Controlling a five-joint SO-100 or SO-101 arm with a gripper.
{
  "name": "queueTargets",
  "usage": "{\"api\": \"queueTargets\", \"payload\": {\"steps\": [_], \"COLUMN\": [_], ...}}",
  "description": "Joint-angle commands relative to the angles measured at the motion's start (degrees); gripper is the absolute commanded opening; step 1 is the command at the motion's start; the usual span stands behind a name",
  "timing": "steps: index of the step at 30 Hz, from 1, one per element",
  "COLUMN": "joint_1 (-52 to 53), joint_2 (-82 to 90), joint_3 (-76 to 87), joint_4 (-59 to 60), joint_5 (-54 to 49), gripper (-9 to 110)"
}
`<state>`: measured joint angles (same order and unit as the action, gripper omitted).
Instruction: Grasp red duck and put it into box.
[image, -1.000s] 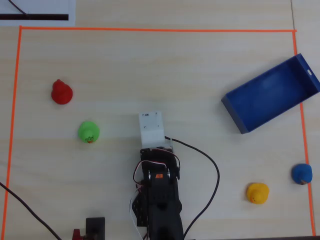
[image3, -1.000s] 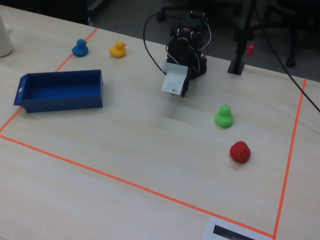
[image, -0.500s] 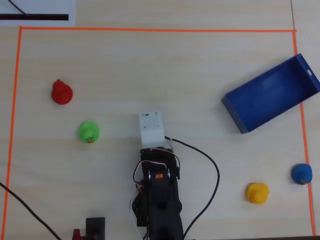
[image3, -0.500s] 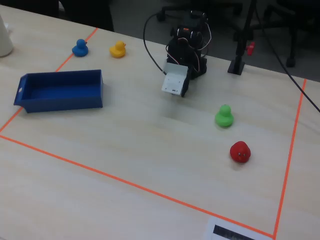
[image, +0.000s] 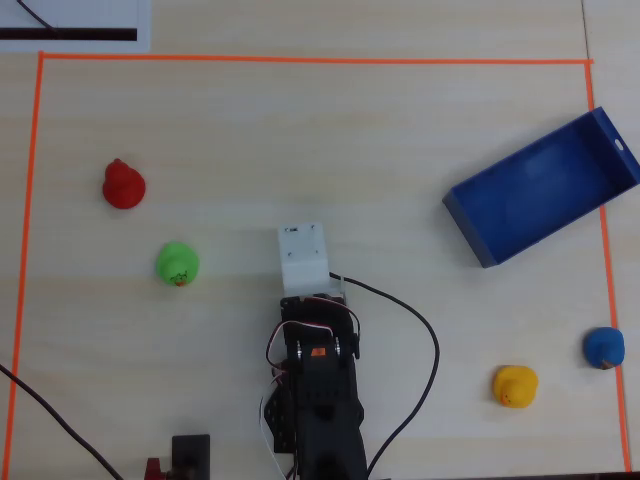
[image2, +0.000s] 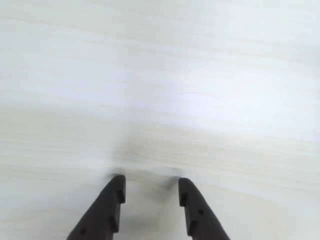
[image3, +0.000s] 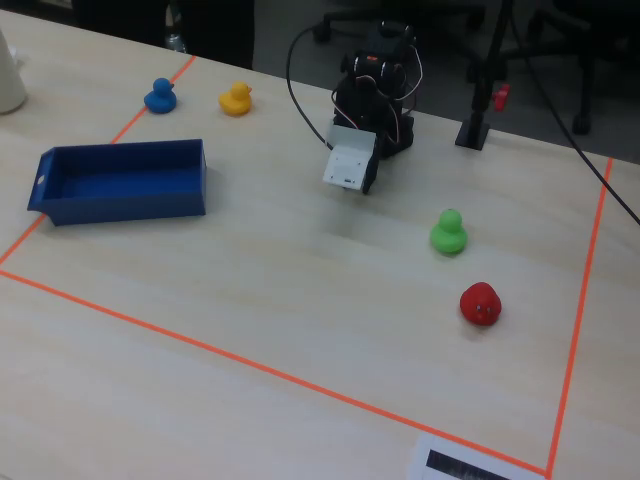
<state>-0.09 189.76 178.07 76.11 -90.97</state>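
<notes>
Sitting alone near the left edge of the worktop (image: 320, 140) in the overhead view, the red duck (image: 123, 185) lies well apart from the box (image: 540, 190) at far right. The claw (image2: 149, 185), slightly parted and empty, hangs over bare wood. The duck looks light, smooth and squashy; pinching its rounded body low, below the head knob, seems safest against slipping.

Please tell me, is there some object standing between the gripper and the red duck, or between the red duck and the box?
Nothing visible blocks either path. In the overhead view the gripper, open over bare table, has the red duck up-left; the green duck sits just below that line. The stretch from the red duck to the box is bare table; the arm sits below it.
</notes>
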Motion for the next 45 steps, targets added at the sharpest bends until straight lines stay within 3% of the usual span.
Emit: {"api": "queueTargets", "payload": {"steps": [1, 23, 26, 30, 32, 38, 45], "joint_1": [0.2, 0.2, 0.3, -0.4, -2.9, -11.2, -22.6], "joint_2": [0.0, 0.0, 0.0, -0.1, -2.6, -25.7, -47.8], "joint_3": [0.2, 0.2, 0.2, 0.2, 0.0, -8.5, -33.1], "joint_4": [1.0, 1.0, 1.0, 1.1, -3.2, -32.1, -37.3], "joint_5": [0.3, 0.3, 0.3, -0.2, -0.3, -0.4, 2.1], "gripper": [13, 13, 0, 0, 0, 5, 10]}}
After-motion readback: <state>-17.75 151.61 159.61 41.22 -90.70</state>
